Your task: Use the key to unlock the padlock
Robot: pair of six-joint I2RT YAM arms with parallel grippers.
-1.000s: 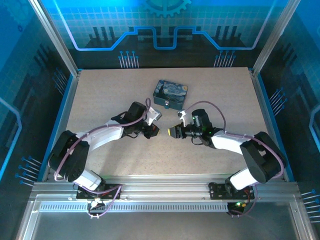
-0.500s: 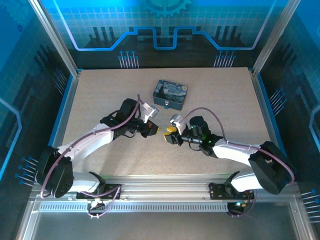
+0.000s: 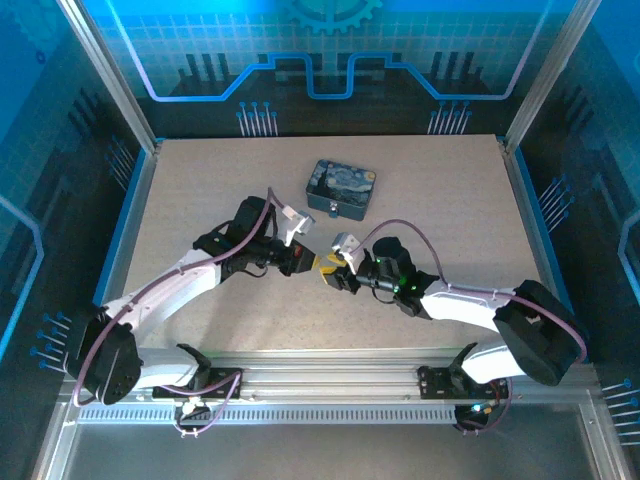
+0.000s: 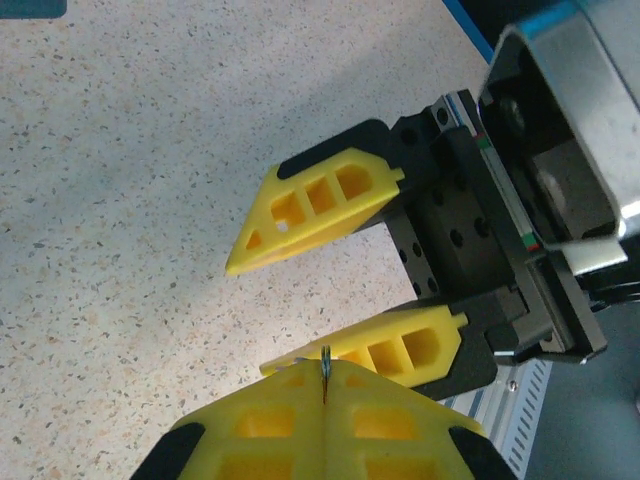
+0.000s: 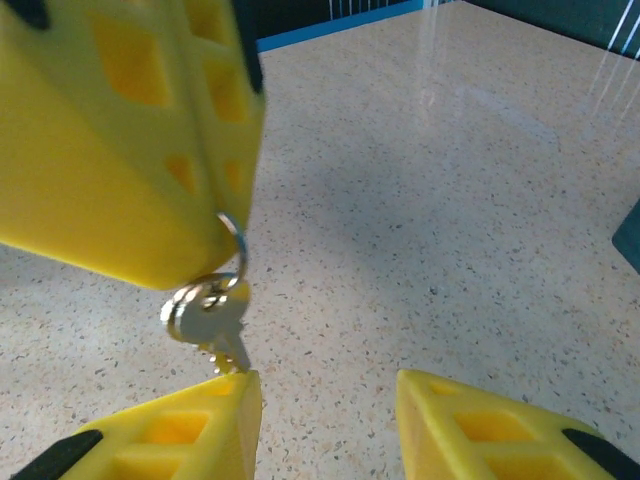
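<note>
**Dangling key risks a fumbled handover**

Left jaws, pressed together, pinch the key (image 5: 220,335) by its ring (image 5: 233,250). It hangs loose above the tabletop (image 5: 420,200), just beside the spread, empty right jaws. Closing off-centre could swing it aside

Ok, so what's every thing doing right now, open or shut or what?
Left gripper: shut, pinching the key ring.
Right gripper: open, holding nothing.
Key ring: clamped between the left fingers.
Key: dangling from the ring.
Tin: lid closed.
</note>
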